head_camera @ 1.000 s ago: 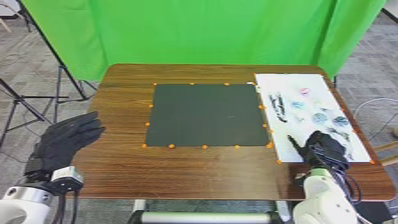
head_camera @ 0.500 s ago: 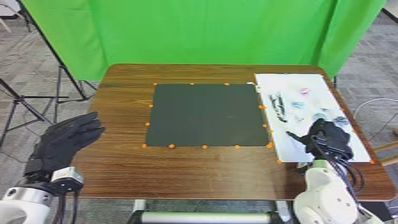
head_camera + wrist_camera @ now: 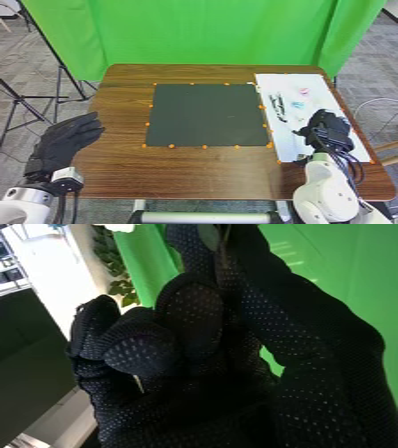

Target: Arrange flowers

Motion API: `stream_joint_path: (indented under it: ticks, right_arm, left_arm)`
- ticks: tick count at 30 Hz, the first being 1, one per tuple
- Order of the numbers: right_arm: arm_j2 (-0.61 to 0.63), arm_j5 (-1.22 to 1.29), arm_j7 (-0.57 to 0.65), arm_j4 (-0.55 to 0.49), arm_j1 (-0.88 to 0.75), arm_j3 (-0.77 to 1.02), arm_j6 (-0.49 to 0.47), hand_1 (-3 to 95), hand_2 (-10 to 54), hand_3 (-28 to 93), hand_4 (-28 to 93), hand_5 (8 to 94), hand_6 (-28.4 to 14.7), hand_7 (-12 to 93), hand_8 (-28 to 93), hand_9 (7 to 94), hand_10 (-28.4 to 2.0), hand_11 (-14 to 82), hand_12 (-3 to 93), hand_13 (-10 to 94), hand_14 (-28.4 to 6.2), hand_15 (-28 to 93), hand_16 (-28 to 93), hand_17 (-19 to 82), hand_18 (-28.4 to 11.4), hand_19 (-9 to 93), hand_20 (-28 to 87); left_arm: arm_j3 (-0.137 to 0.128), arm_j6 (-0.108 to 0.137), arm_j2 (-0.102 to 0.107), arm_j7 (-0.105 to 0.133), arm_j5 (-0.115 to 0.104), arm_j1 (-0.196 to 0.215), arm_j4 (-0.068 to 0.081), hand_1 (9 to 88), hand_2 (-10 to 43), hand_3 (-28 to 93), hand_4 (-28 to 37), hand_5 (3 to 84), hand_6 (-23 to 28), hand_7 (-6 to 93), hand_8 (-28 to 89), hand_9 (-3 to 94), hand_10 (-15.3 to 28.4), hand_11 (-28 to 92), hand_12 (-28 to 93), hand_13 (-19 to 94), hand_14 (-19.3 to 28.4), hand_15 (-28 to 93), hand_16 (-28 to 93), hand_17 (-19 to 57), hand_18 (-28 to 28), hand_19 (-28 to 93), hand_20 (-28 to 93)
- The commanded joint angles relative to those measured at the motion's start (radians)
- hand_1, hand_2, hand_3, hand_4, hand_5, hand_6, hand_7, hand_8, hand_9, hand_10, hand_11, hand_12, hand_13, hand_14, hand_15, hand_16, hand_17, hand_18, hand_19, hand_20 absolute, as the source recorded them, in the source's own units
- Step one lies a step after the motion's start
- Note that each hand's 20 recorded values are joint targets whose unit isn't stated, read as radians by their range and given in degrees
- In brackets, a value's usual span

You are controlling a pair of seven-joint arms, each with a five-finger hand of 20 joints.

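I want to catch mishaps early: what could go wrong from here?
The leaf might slip, since the right hand seems to pinch it only at its fingertips. With that hand over the white sheet, a sideways sweep could also knock the pale blue flower beside it.

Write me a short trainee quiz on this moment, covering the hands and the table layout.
1. Multiple choice: On which side of the dark mat does the white sheet lie in the head view?
a) left
b) right
c) near side
2. True or false: The left hand is to the left of the dark mat, not over it.
3. Fill in the missing word: The right hand is over the ____ sheet.

Key: 1 b; 2 true; 3 white.
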Motion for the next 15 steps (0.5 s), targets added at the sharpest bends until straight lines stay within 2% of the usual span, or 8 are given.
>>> stream_joint_path:
  ticks: [1, 15]
  right_arm:
    - [0.009, -0.028, 0.002, -0.004, 0.021, -0.025, 0.04, 52.5, -9.5, 79, -27, 89.2, -4.7, 24, 22, 82.2, -13.6, 57.8, 37.2, 76, -12.9, 78, 29, 33, -28.4, 90, 34]
    - [0.031, -0.041, -0.008, -0.013, 0.067, -0.024, 0.076, 52.6, -9.5, 79, -28, 89.3, -4.7, 24, 22, 82.3, -13.6, 57.8, 37.3, 76, -12.8, 78, 29, 33, -28.4, 89, 34]
  left_arm:
    - [-0.002, 0.005, -0.006, -0.003, 0.005, 0.014, -0.008, 27.0, 4.5, 82, -14.4, 45.2, 13.3, 12.3, -8, 36.8, 21.7, 33, 9, 25, 27.1, 54, -11, -9.6, 21.4, 57, 12]
    - [0.004, 0.01, -0.003, 0.003, 0.002, 0.016, -0.008, 27.0, 4.4, 82, -14.6, 45.2, 13.3, 12.3, -8, 36.8, 21.7, 33, 9, 25, 27.1, 54, -11, -9.6, 21.3, 57, 12]
